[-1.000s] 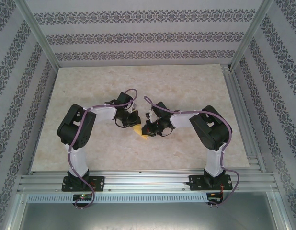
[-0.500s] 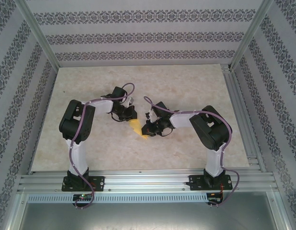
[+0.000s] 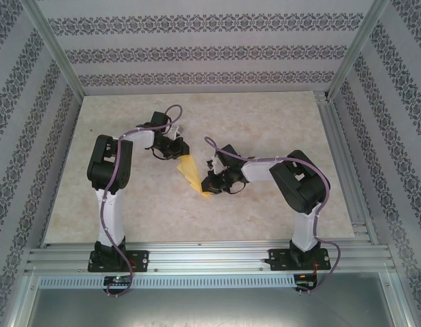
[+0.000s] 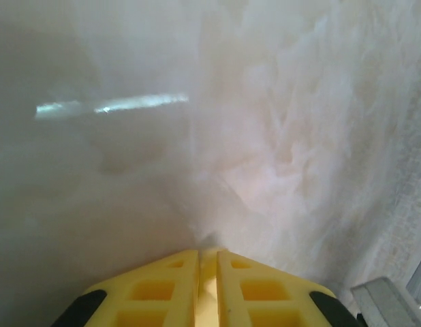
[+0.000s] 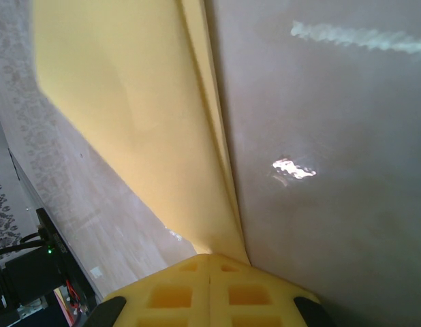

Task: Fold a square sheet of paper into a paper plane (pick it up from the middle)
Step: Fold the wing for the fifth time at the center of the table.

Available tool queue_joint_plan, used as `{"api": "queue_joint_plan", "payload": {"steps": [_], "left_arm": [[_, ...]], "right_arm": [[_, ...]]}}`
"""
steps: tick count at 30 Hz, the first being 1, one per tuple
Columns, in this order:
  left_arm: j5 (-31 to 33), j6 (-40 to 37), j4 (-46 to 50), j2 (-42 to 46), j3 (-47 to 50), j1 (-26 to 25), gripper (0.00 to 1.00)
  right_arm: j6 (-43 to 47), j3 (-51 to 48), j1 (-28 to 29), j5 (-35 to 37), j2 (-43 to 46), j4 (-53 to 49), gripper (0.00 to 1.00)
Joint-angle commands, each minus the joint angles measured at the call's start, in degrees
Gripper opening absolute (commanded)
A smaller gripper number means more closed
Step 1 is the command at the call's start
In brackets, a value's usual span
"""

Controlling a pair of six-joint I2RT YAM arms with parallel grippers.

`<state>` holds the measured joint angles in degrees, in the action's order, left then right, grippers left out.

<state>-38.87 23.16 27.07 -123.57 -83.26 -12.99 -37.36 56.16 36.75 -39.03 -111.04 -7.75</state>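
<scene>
Left tool (image 3: 178, 151): I see fingers (image 4: 163, 289) a narrow slit apart, at the paper's far end; I cannot tell whether it grips | paper plane (image 3: 191, 172): narrow yellow fold, slanted between the two tools, mid-tabletop (image 3: 265, 122) | right tool (image 3: 209, 185): fully closed, clamping the fold's near end.

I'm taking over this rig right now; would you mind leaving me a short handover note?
Right gripper: shut on the near end of the yellow paper.
Left gripper: at the paper's far end, fingers nearly together; whether it grips the paper is unclear.
Paper: a narrow, creased, layered strip between the two grippers, over the table.
Done: first folds made.
Left: the remaining folds to shape the plane.
</scene>
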Motion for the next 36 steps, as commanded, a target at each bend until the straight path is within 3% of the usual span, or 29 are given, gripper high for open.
{"api": "queue_joint_plan", "payload": {"steps": [1,6,10,15,25,28,32,34,36], "left_arm": [[-1.6,-2.1,2.1,-0.8,-4.1,2.0,0.18],[-3.7,2.0,-0.1,3.2,-5.4,2.5,0.22],[-1.1,1.8,3.7,9.5,-4.4,2.5,0.23],[3.4,5.0,2.6,20.0,3.3,2.5,0.23],[4.3,11.1,-0.9,32.9,19.1,2.6,0.25],[8.8,13.6,-1.1,35.8,23.4,2.6,0.24],[20.1,17.4,3.2,39.6,25.4,2.8,0.23],[22.7,19.1,3.5,40.9,26.5,3.2,0.23],[24.0,20.5,4.2,42.0,27.4,4.1,0.24]], "right_arm": [[1.5,-2.6,0.6,8.5,-4.3,-8.4,0.0],[0.2,-1.4,0.2,5.9,-1.7,-6.2,0.0],[0.1,-0.2,-0.8,6.3,5.1,-6.4,0.08],[3.0,2.0,-2.0,11.8,13.3,-11.5,0.11],[3.7,2.5,0.5,12.2,15.3,-10.5,0.1],[7.4,5.9,5.4,17.1,15.5,-13.8,0.12],[11.7,13.0,10.2,26.4,11.3,-22.4,0.18],[13.8,15.9,11.7,30.4,8.7,-25.3,0.33],[16.0,19.3,13.1,35.4,5.5,-28.2,0.37]]}}
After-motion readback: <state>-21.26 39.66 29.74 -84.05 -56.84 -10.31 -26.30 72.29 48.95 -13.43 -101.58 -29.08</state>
